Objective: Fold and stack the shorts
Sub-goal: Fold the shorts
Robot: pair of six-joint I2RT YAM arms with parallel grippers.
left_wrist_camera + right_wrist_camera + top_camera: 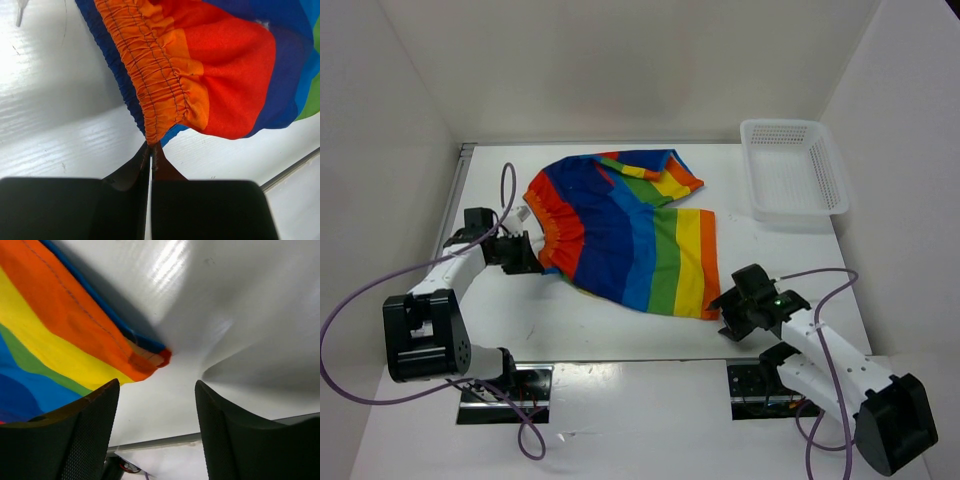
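The rainbow-striped shorts (625, 235) lie partly folded in the middle of the white table. My left gripper (532, 252) is at their left edge, shut on the gathered orange waistband (160, 95), which it pinches at the fingertips. My right gripper (730, 310) is open and empty just off the shorts' near right corner. In the right wrist view that orange hem corner (147, 360) lies just ahead of the left finger (90, 415) and is not between the jaws.
A white perforated basket (793, 170) stands at the back right of the table. White walls close in the left, back and right sides. Purple cables loop around both arm bases at the near edge.
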